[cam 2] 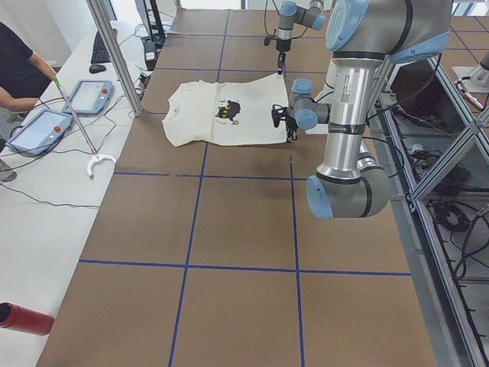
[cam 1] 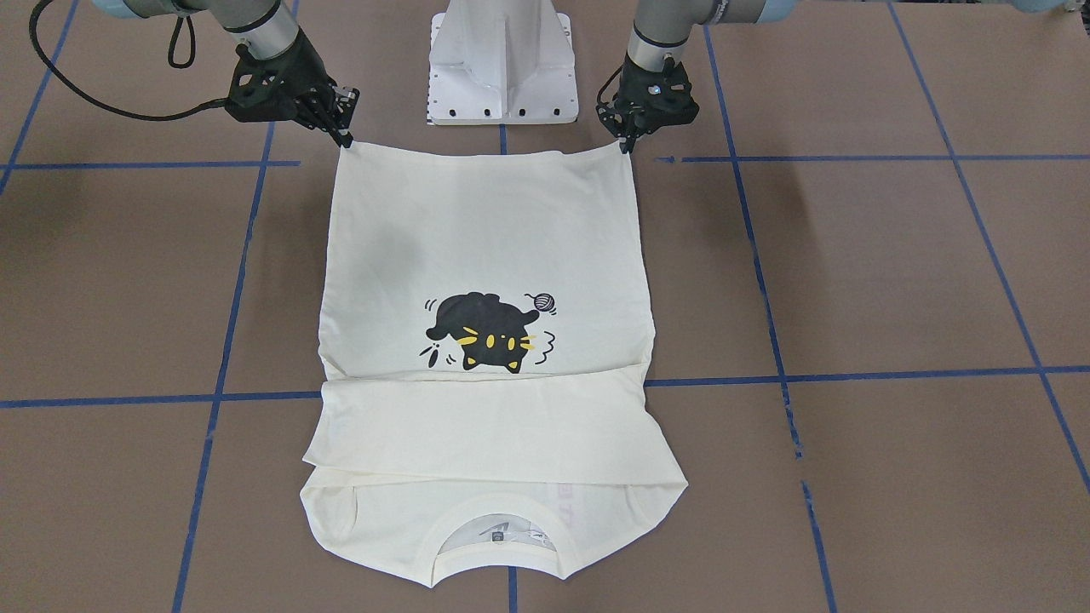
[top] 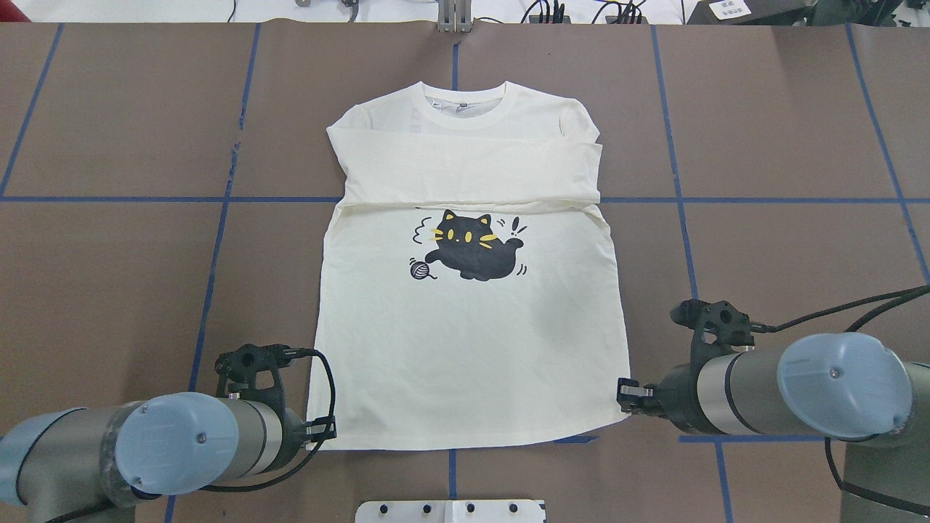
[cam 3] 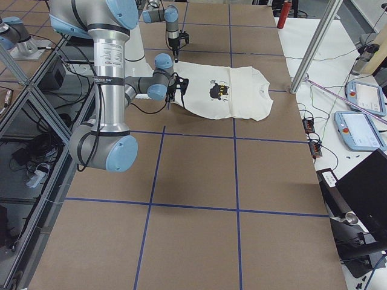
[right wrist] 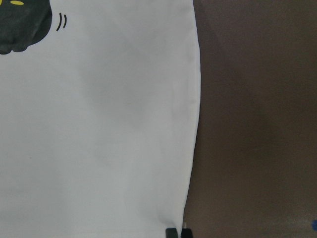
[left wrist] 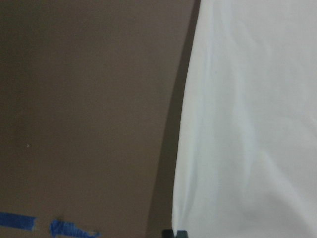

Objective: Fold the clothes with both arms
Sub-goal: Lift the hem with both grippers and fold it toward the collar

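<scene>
The cream-white T-shirt lies cat print up on the brown table, collar at the far side. The shirt's body is folded across the chest as a band. My left gripper is shut on the near-left hem corner, and in the front-facing view it pinches the shirt there. My right gripper is shut on the near-right hem corner, also seen in the front-facing view. The hem is stretched between them, slightly raised. The wrist views show shirt edge at the fingertips.
The white mounting base stands just on the near side of the hem. Blue tape lines cross the brown table cover. In the left view an operator, tablets, a metal post and a red bottle are beyond the table's far edge.
</scene>
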Controlling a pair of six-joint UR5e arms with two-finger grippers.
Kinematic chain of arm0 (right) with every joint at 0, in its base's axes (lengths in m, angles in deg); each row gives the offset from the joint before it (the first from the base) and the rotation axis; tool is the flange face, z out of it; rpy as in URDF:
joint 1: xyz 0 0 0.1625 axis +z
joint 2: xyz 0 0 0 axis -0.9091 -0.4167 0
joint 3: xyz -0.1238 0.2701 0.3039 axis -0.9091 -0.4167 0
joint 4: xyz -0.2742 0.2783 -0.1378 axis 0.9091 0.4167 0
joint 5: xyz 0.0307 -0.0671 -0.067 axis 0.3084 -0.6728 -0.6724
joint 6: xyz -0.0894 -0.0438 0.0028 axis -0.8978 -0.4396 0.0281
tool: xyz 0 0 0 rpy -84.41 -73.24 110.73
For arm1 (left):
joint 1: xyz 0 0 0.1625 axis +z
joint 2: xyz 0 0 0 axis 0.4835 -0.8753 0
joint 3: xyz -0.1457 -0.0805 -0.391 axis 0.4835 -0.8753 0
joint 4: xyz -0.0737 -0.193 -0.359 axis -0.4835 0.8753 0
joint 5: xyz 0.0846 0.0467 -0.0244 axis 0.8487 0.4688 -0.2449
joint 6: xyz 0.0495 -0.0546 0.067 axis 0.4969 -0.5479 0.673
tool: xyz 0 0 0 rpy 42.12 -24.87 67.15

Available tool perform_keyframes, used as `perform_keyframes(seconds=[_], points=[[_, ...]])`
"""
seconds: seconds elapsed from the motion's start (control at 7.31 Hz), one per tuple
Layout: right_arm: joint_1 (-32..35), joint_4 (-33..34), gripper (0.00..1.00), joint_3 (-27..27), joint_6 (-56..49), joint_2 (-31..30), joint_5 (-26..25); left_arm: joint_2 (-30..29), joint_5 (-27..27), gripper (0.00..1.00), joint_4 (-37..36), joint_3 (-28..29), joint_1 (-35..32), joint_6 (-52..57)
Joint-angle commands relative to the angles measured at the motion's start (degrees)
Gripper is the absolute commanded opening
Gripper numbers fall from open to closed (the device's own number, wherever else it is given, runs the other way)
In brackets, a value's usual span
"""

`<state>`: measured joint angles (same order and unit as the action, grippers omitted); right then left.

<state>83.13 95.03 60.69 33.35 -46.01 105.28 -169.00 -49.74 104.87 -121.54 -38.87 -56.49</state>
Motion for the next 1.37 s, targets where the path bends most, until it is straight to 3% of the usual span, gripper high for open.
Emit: perform_keyframes(seconds=[0.0,0.55,0.96,1.23], points=[[0.17,-0.01,0.00,3.76,-0.28,-3.16,4.44,-0.07,-0.43,0.00,-4.78,-6.09,0.02,1.18],[0.00,-0.10,0.00,11.76,-0.28,-8.35,15.70,0.20,-1.65,0.00,-13.54,-17.60,5.10,7.69],[2.70,-2.56,0.00,10.65,-1.76,-8.10,17.83,-0.67,-2.18,0.00,-14.28,-18.77,6.70,7.25],[7.44,-7.27,0.00,7.14,-5.03,-6.96,18.18,-1.11,-2.45,0.00,-14.10,-18.16,2.77,8.30]])
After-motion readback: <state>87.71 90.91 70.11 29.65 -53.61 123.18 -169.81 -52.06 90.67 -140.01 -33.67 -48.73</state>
